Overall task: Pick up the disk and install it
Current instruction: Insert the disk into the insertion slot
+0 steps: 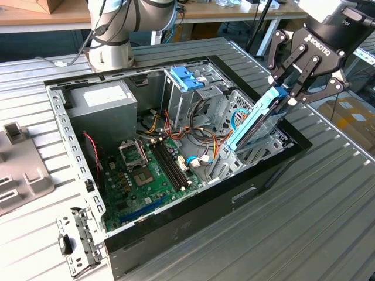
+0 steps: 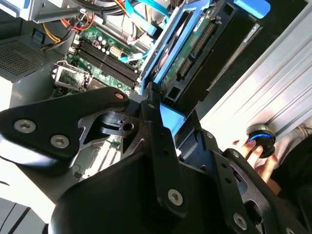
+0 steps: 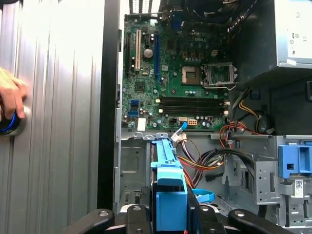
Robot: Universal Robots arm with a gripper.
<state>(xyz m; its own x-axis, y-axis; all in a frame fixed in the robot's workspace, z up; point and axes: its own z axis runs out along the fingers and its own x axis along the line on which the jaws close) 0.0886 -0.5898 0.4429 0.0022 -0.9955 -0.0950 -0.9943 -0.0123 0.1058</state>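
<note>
So the disk [image 1: 255, 122] is standing on edge and tilted steeply (bright blue rails down the long sides, grey body between them). Upper end is pinched in the gripper [image 1: 288, 89], lower end dips into the drive cage [image 1: 266, 146] at the exterior view's right of the open PC case [image 1: 193, 225].

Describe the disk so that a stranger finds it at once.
Find the open computer case, then its end at the exterior view's right. The disk leans there, gripped by the tool: a flat slab edged by blue rails, unlike the small all-blue bracket.
</note>
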